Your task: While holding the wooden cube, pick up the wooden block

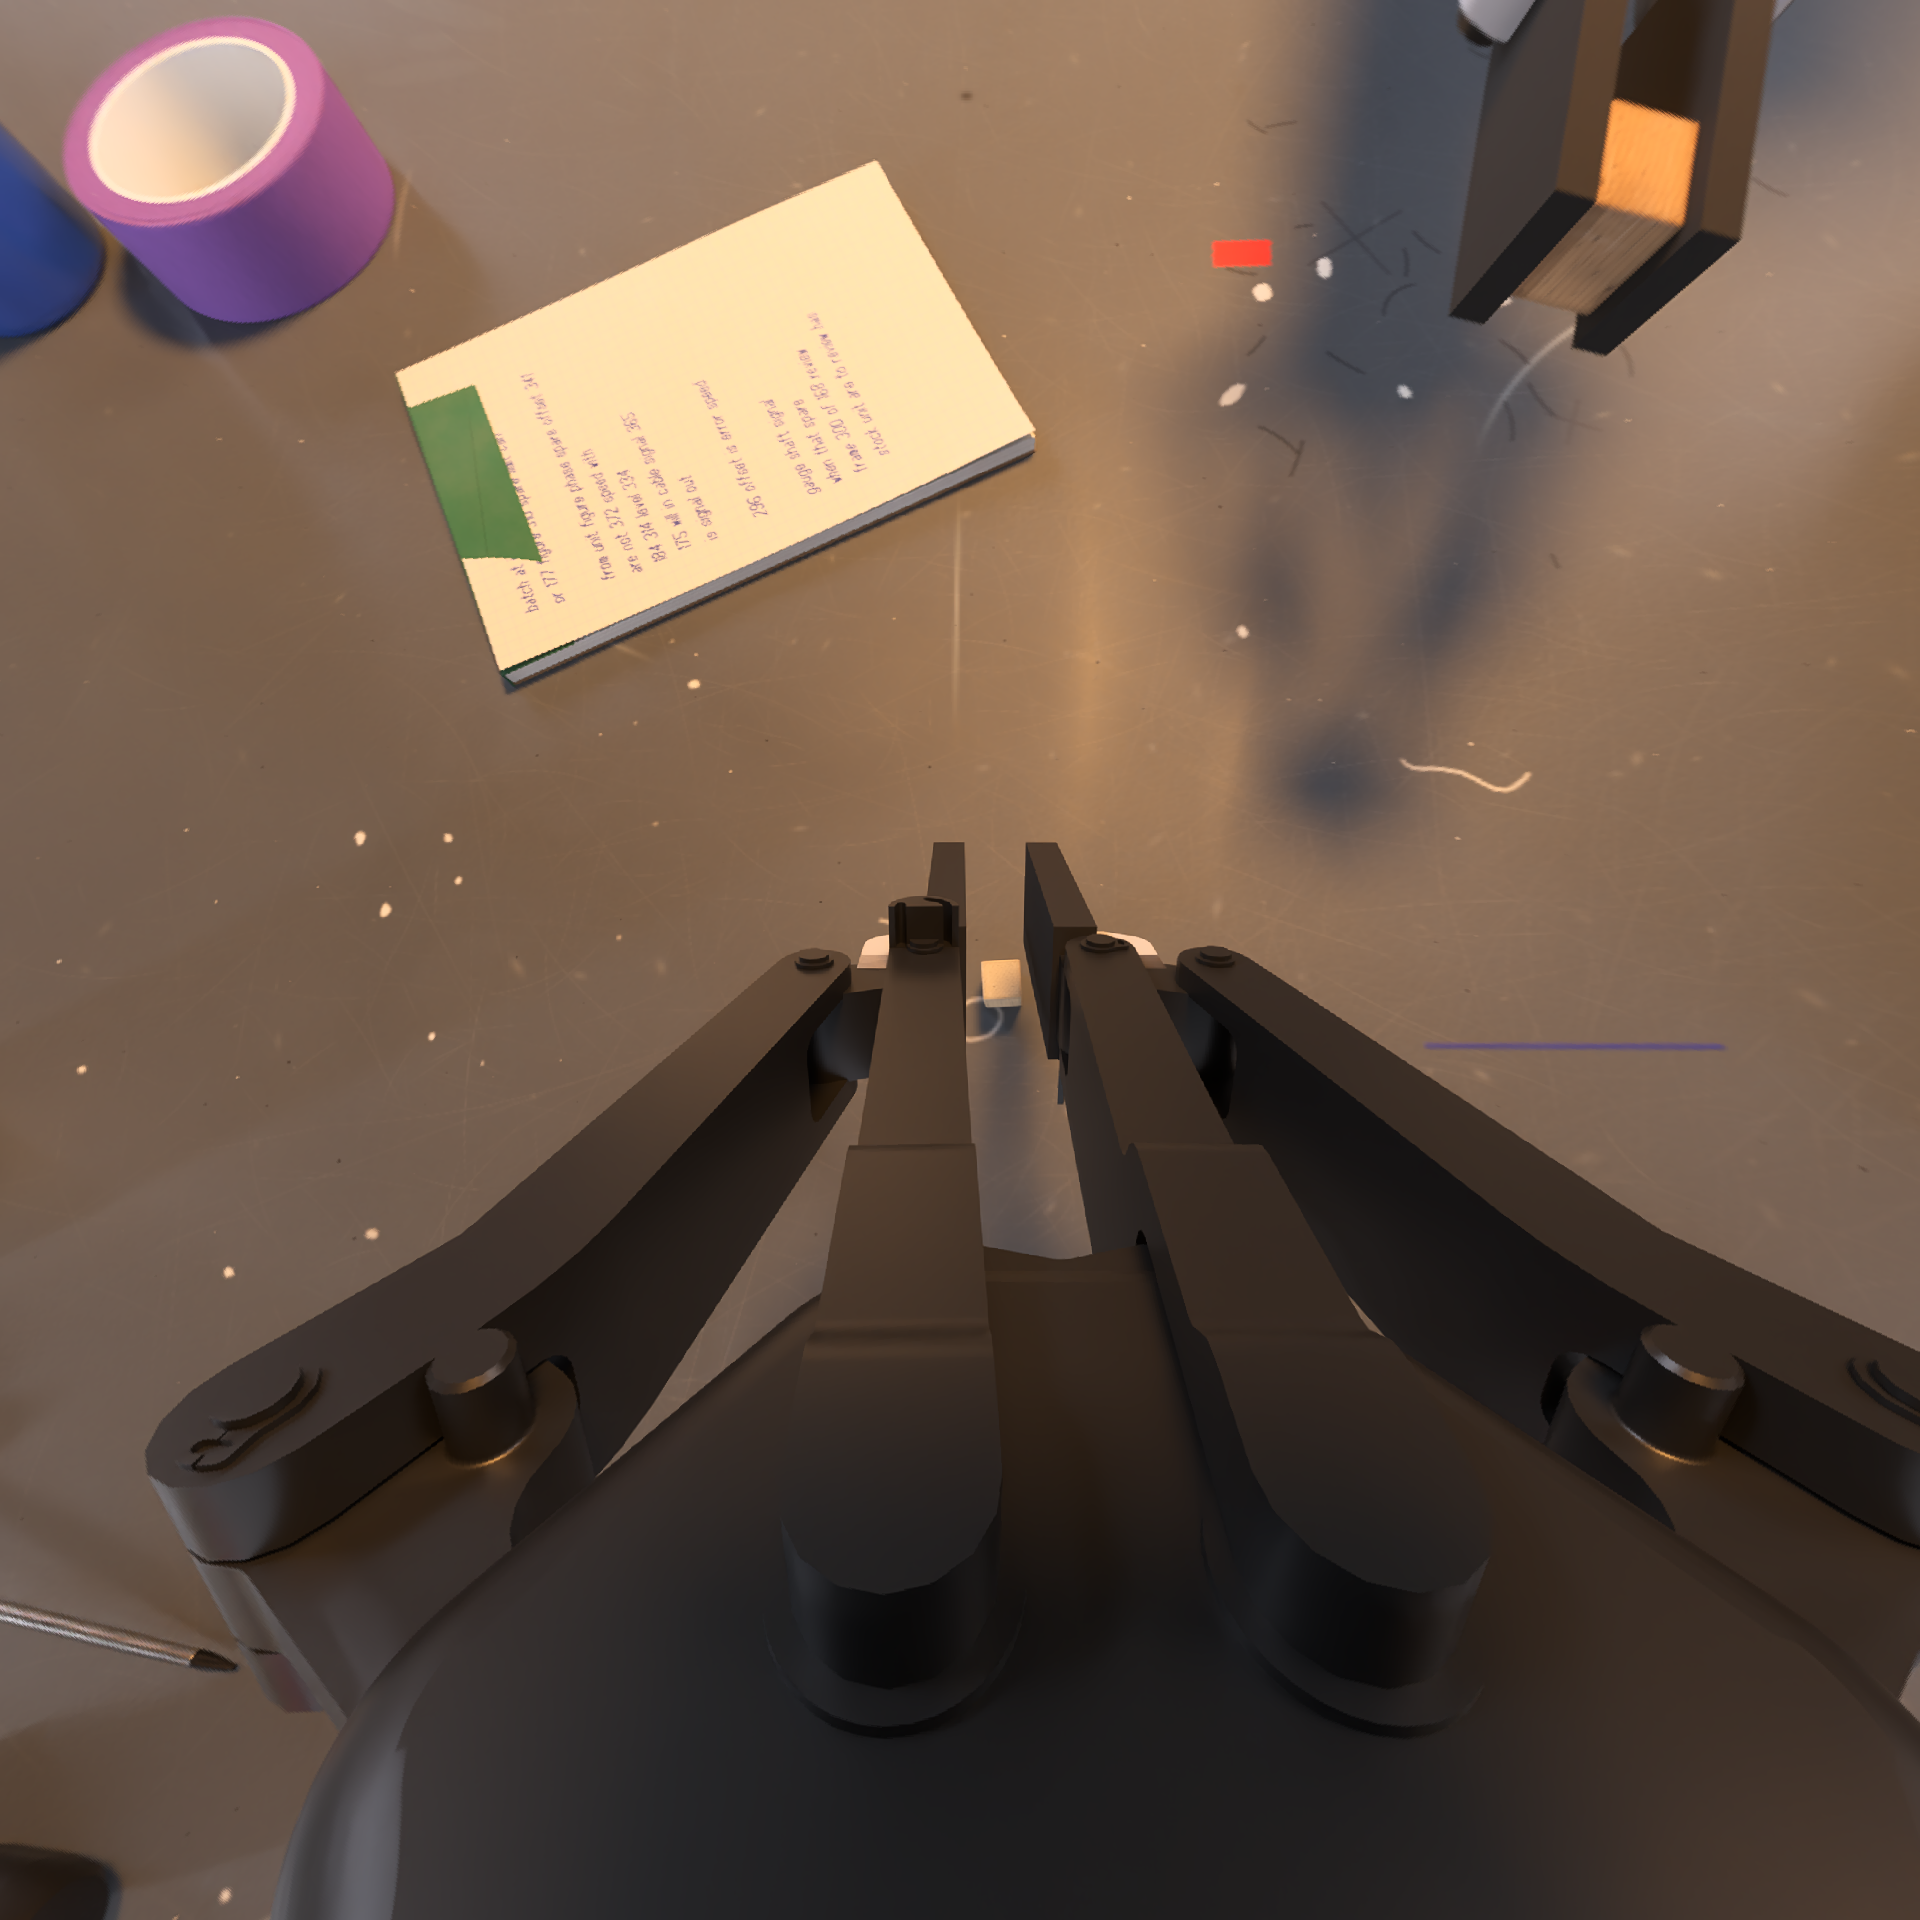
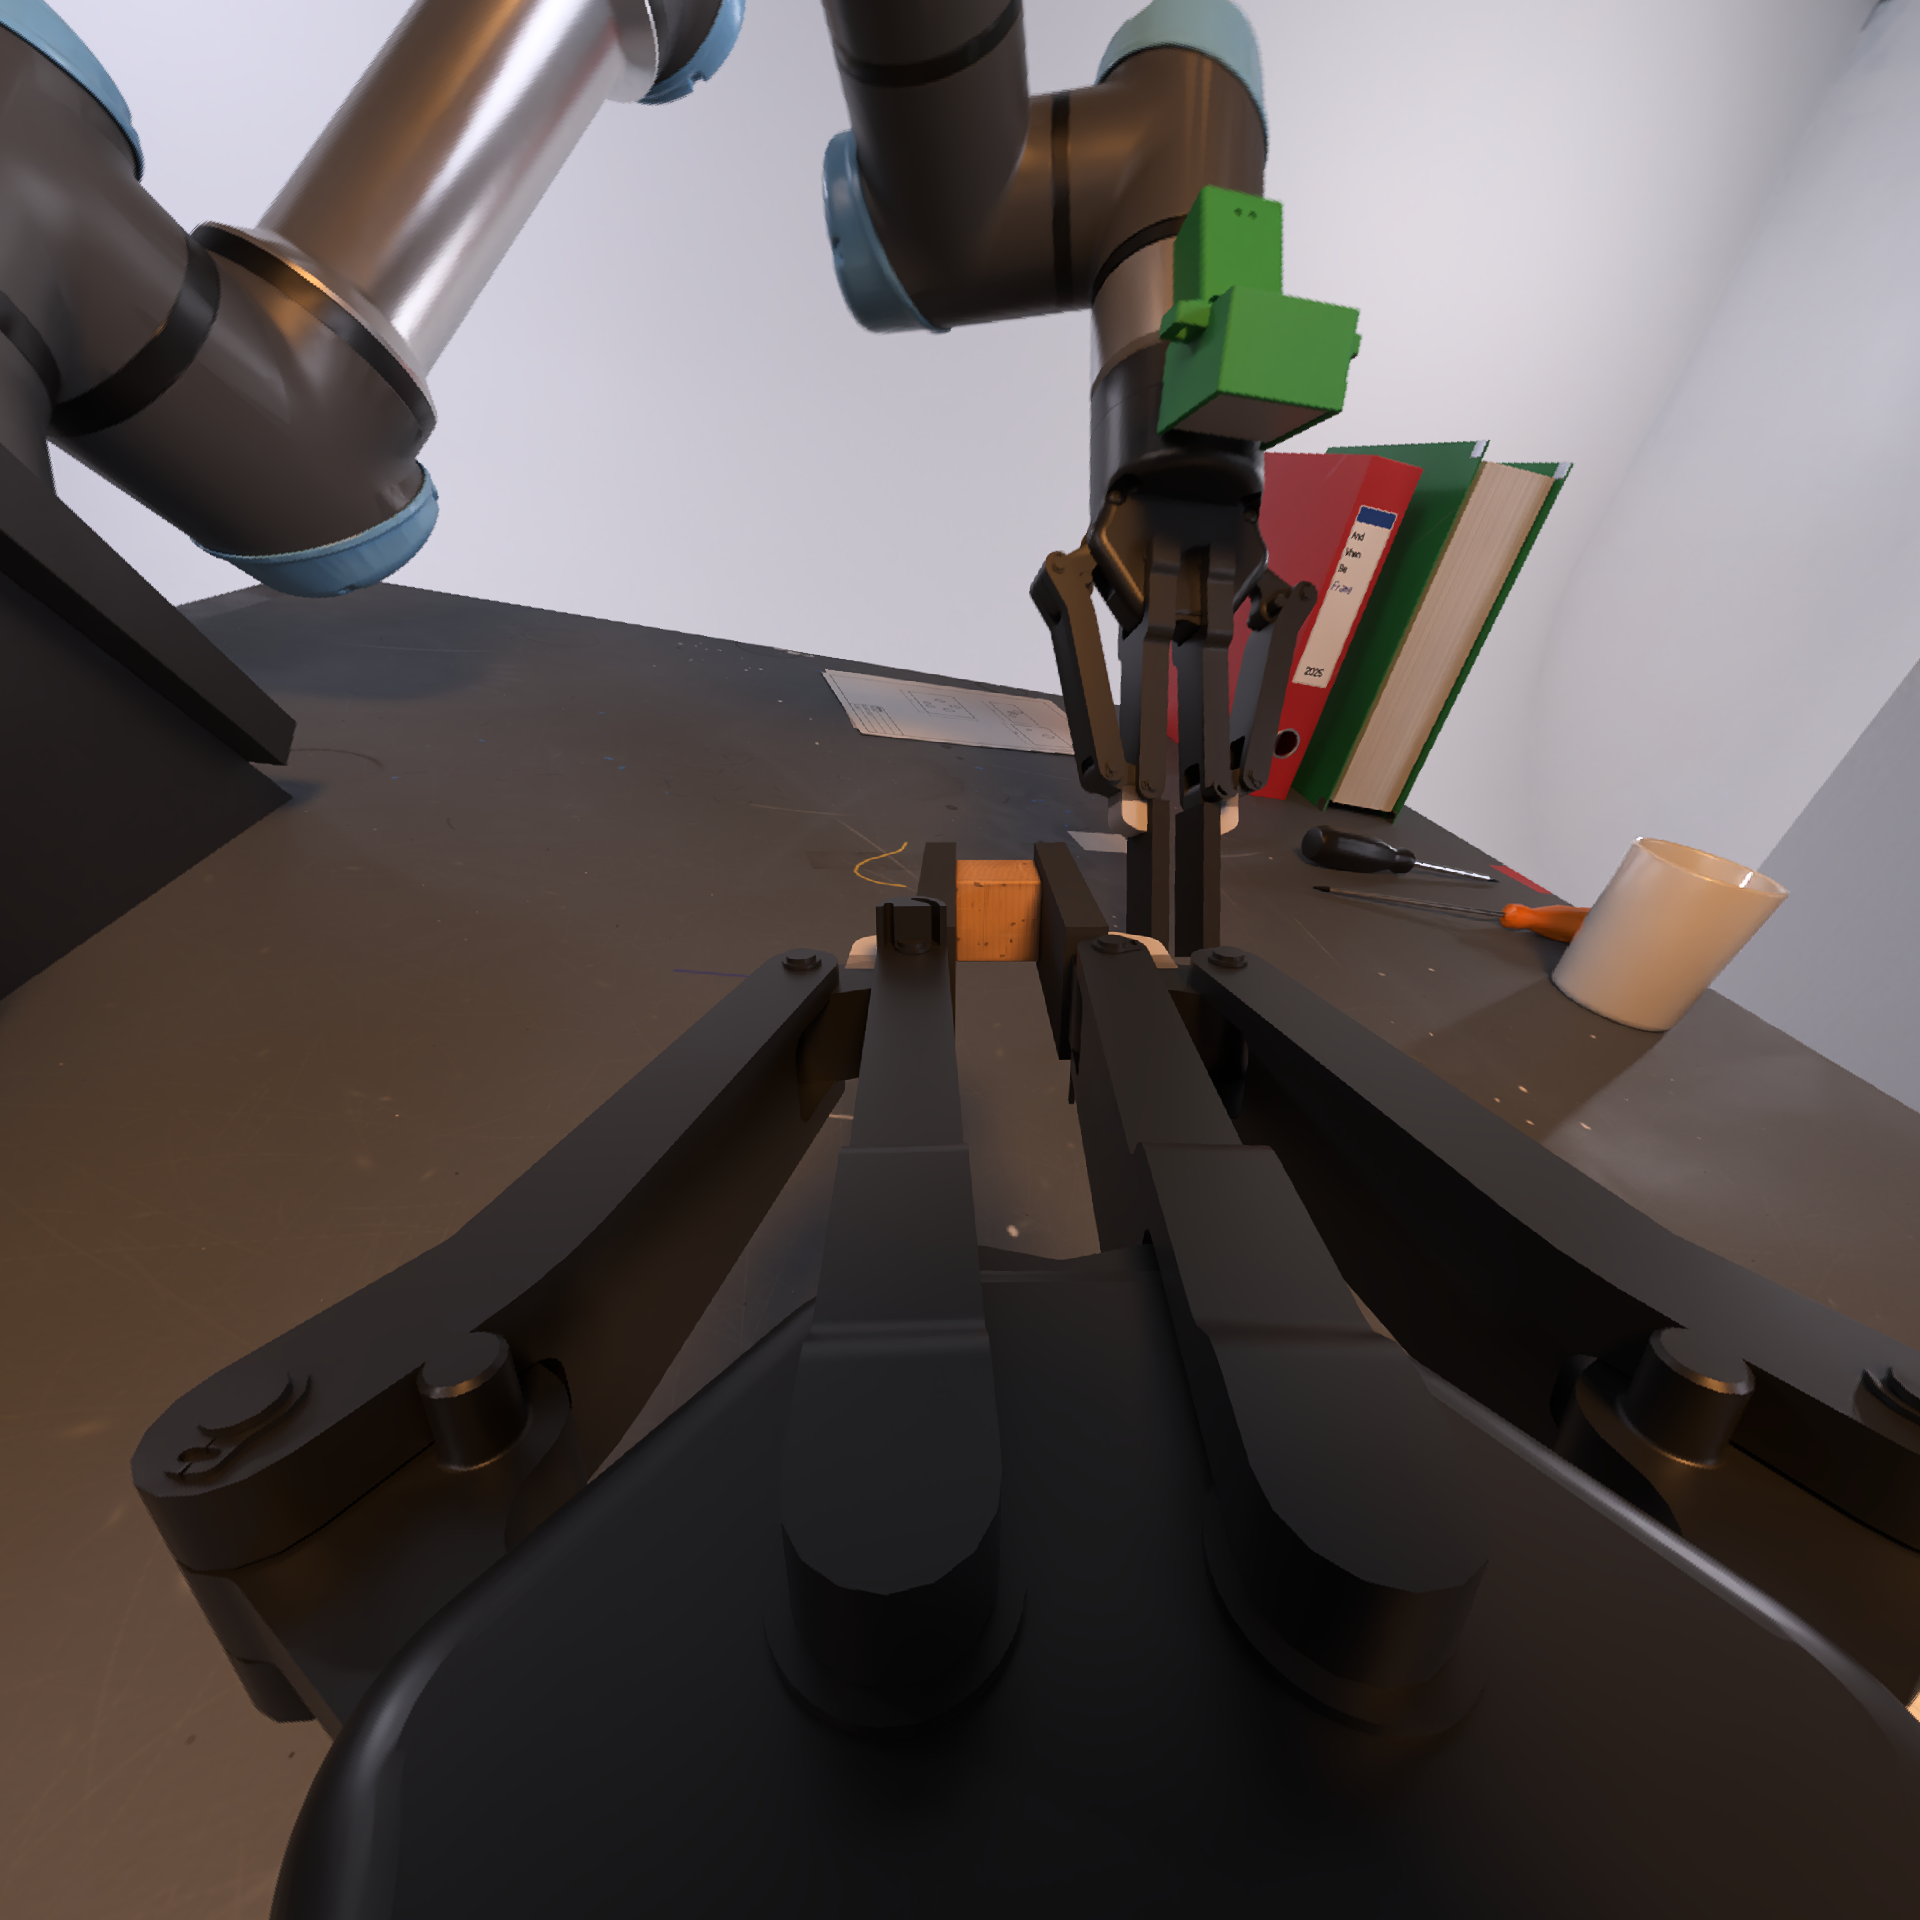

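My right gripper (image 2: 995, 862) is shut on a light wooden cube (image 2: 995, 909), which sits between its pads at the tips. In the left wrist view the right gripper (image 1: 1548, 301) hangs above the table at the top right with the cube (image 1: 1647, 171) in it, casting a shadow below. My left gripper (image 1: 995, 852) has its fingers almost together with only a narrow slit, and I see nothing held between them. In the right wrist view the left gripper (image 2: 1174, 914) points straight down at the table just beyond the cube. Another small wooden piece shows in the left wrist view, on the table below my left gripper.
A purple tape roll (image 1: 223, 166), a blue roll (image 1: 31, 249) and a written notepad (image 1: 707, 416) lie on the dark table. A red binder (image 2: 1340, 623), green books (image 2: 1455, 623), a white cup (image 2: 1662, 935), two screwdrivers (image 2: 1361, 852) and a paper sheet (image 2: 945, 707) stand farther back.
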Tool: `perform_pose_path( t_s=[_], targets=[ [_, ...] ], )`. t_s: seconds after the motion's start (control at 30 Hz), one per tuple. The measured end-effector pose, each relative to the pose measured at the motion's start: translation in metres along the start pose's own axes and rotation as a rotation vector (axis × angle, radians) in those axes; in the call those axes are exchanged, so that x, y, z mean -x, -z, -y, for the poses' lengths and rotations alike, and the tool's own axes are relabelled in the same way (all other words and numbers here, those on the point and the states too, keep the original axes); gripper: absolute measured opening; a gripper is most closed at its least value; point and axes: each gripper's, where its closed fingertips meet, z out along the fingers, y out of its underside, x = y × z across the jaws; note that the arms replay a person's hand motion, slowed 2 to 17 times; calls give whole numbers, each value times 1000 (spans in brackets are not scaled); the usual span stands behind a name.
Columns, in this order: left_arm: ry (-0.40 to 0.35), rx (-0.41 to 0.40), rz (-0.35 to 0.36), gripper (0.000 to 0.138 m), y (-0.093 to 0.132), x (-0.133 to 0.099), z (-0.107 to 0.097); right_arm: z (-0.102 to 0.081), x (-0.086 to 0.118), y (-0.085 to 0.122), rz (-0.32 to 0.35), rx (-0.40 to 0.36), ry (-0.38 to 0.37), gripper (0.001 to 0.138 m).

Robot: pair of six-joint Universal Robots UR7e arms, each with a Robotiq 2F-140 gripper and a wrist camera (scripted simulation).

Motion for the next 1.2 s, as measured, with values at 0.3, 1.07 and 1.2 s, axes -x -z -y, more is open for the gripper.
perform_pose_path(
  t_s=[0.3,1.07,1.2],
  targets=[
    [29,-87,177,17,-13,14,-10,-2,-3,11,-26,-12,-11,20],
    [37,11,250,30,-22,4,-14,-6,-4,18,-37,-17,-22,20],
    [29,68,224,32,-28,0,-20,-8,-4,16,-32,-11,-26,20]
  ],
)
